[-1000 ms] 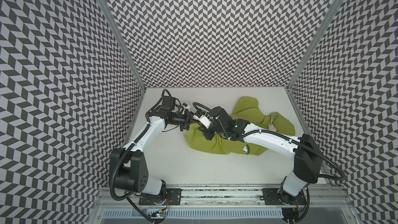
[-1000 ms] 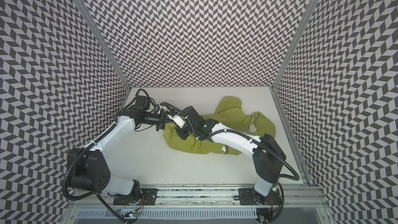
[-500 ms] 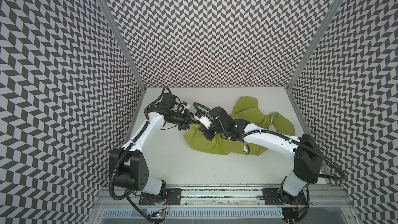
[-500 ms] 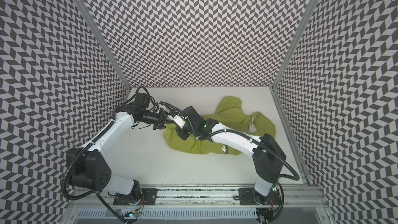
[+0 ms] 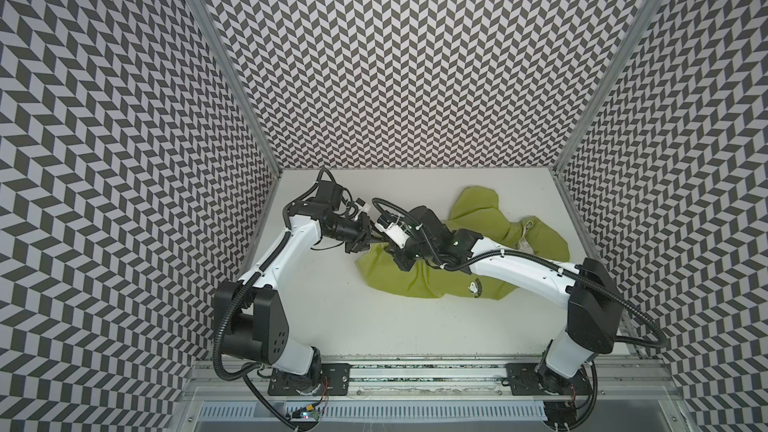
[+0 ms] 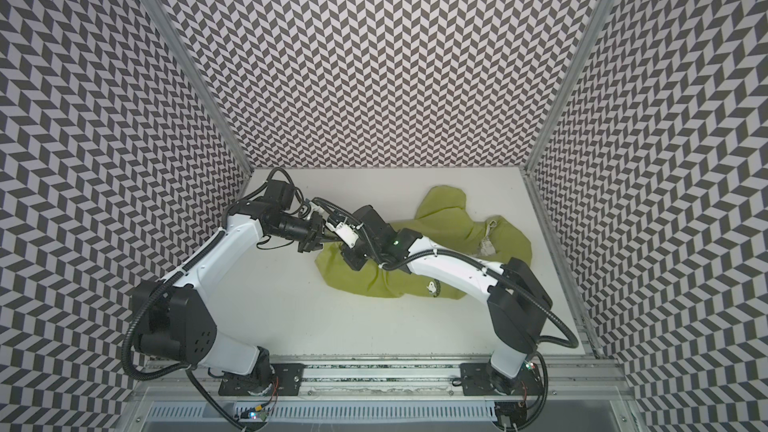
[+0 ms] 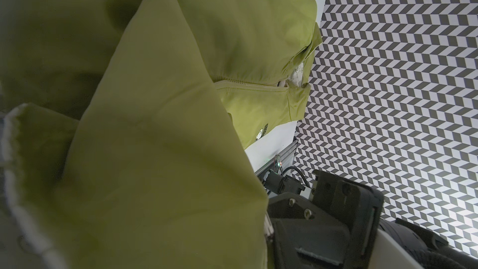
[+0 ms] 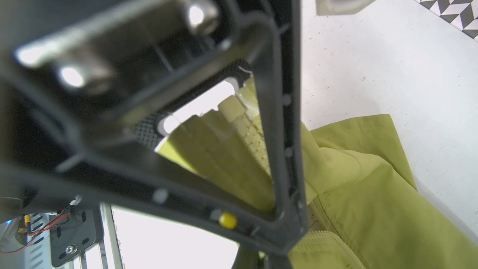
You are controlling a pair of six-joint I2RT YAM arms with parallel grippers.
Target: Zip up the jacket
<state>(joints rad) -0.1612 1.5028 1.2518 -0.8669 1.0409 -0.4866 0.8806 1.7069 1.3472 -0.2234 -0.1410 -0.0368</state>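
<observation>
The jacket point(image 5: 415, 280) lies crumpled on the bench point(image 5: 374, 326), right of middle in both top views, under the right arm. Its chest emblem point(image 5: 473, 286) faces up near the front edge: a small white cartoon figure with black lettering beside it, too small to read. At the collar a patch of white lining point(image 5: 524, 238) shows a faint print, also unreadable.

The right claw point(image 5: 404, 263) is clenched over the left part of the jacket. In the right wrist view the zipper point(image 8: 258, 135) end runs up between its fingers, so it appears to grip the zipper tape.

The left claw point(image 5: 360, 243) sits at the jacket's left edge, just beside the right claw. Fabric covers much of the left wrist view, and I cannot tell whether this claw is clenched or released.
</observation>
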